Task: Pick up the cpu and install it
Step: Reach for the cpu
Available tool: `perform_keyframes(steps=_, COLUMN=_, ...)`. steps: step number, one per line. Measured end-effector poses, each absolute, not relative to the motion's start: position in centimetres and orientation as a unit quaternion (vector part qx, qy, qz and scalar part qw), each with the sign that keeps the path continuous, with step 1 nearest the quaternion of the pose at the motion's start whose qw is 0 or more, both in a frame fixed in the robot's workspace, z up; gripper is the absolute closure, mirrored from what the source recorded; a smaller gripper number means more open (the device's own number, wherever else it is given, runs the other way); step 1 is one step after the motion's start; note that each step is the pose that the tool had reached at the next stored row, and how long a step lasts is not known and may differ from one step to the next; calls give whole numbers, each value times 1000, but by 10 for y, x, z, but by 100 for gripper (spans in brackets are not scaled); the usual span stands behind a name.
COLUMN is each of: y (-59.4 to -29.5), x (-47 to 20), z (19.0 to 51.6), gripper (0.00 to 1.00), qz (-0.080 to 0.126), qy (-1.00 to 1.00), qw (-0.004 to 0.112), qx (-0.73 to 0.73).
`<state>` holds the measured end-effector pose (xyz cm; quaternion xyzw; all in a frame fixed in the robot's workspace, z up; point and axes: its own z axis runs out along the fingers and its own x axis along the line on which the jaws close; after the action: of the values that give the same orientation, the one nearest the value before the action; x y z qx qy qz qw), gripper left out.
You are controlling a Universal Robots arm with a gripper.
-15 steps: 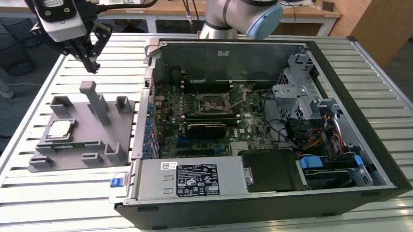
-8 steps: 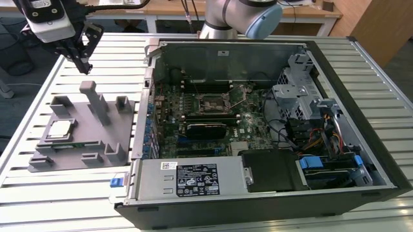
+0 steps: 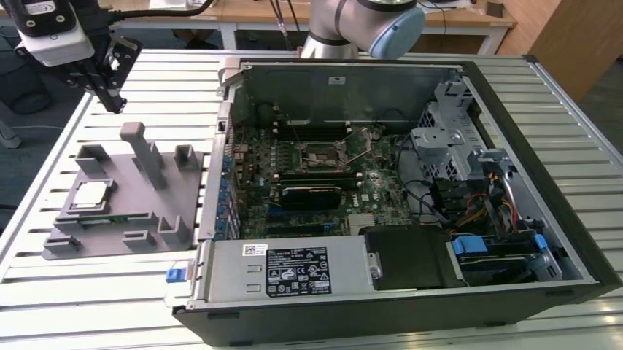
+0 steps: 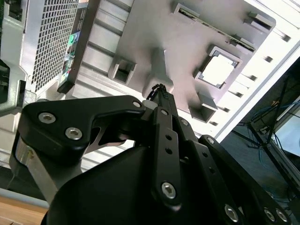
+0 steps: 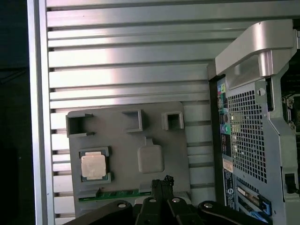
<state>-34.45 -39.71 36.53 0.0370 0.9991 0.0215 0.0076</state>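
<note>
While hanging at the exterior view's upper left, the black metal gripper (image 3: pixel 115 104) is showing its two slim fingers pressed together, pinching nothing. Cpu (image 3: pixel 90 194): small flat square, shiny silver-grey metal top, thin pale rim. It is lying flat in a square recess of the matte grey plastic holder (image 3: pixel 131 186), at the exterior view's left, below and apart from the gripper. A long green memory stick (image 3: pixel 107 216) is lying just beside it. The holder is resting on a slatted aluminium table (image 3: pixel 87 306), next to an open black computer case (image 3: pixel 389 317) with a black-framed socket (image 3: pixel 322 157).
</note>
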Motion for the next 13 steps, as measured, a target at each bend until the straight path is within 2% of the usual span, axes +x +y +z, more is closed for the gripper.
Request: perform_keyframes(steps=13, y=-397, x=-376, z=361, gripper=89, qz=21, qy=999, qw=5, qx=37)
